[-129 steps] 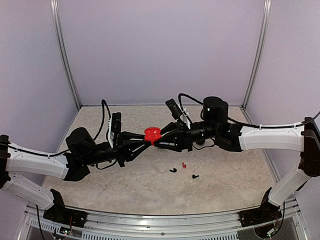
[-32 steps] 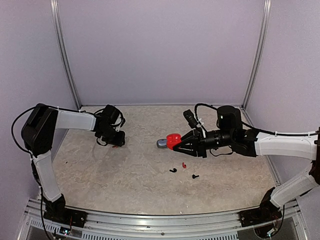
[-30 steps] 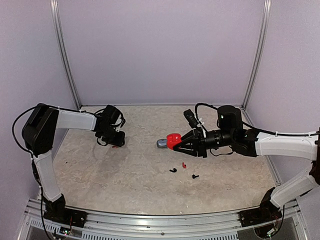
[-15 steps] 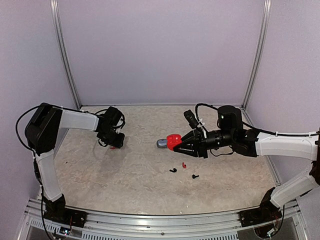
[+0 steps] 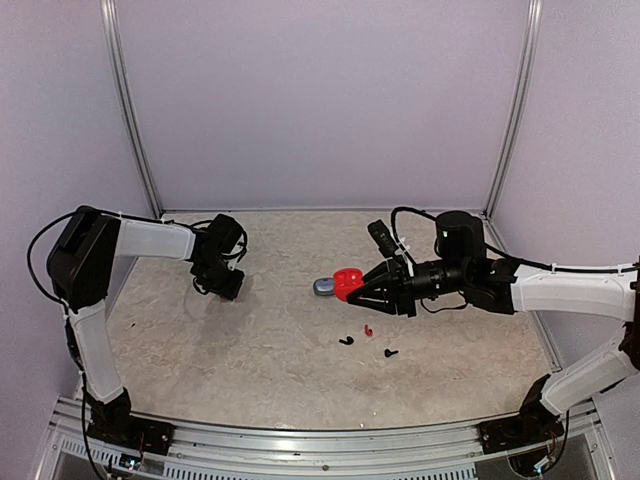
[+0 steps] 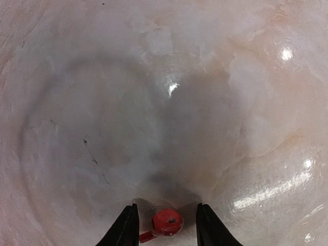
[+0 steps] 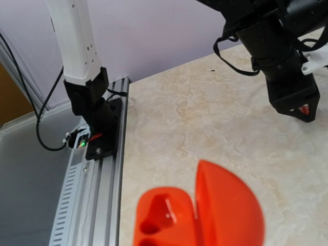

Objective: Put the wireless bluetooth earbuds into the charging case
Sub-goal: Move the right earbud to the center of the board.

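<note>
A red earbud (image 6: 167,223) lies on the marble table between the fingers of my left gripper (image 6: 167,206), which is open with a gap on each side of it. In the top view that gripper (image 5: 229,287) points down at the far left and hides the earbud. My right gripper (image 5: 360,288) is shut on the red charging case (image 5: 347,281), held above the table's middle. The case (image 7: 200,218) has its lid up and an empty socket showing. Another red earbud (image 5: 368,329) and two black earbuds (image 5: 346,340) (image 5: 390,352) lie on the table nearer the front.
A grey case (image 5: 323,287) sits on the table just left of the red one. Enclosure walls stand at the back and sides. An aluminium rail (image 5: 300,440) runs along the near edge, with the left arm's base (image 7: 97,128) bolted to it.
My left gripper has moved far to the left and come down over the red earbud, which no longer shows in the top view. The right arm and the case have moved a little to the right and down.
</note>
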Robot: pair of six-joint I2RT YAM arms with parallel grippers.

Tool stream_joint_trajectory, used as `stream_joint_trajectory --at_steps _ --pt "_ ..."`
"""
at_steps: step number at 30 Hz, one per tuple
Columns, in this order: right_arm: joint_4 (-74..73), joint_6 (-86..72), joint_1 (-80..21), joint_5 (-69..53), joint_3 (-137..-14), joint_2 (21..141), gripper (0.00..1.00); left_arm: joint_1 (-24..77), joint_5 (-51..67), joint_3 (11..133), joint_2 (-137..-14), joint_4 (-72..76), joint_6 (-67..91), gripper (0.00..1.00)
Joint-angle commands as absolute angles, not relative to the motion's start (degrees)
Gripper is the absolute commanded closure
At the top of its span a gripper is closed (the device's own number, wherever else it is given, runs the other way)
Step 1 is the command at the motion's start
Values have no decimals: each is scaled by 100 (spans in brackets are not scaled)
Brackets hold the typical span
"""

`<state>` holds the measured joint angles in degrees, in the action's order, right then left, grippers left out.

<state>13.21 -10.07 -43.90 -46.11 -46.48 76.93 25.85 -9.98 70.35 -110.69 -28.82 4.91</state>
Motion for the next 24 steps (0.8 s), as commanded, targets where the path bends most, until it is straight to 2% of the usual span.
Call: stream_joint_trajectory --at_steps 1,7,14,20,24 --pt "1477 -984 -4333 -4702 -4579 7570 90 2614 -1037 7179 -11222 -3138 321 63" --pt "1452 -980 -4333 -4689 -4588 7554 90 2613 -897 7190 -11287 -3162 309 71" --pt "1434 -972 -4329 -4678 -4597 7550 90 2814 14 6836 -10862 -2828 689 80" --pt "1418 -968 -4333 -4653 -4566 7519 90 3747 1074 6277 -10331 -2216 1246 84" --pt "1466 -1023 -4322 -4650 -4530 7508 90 4486 1361 6192 -10324 -1827 1853 82"
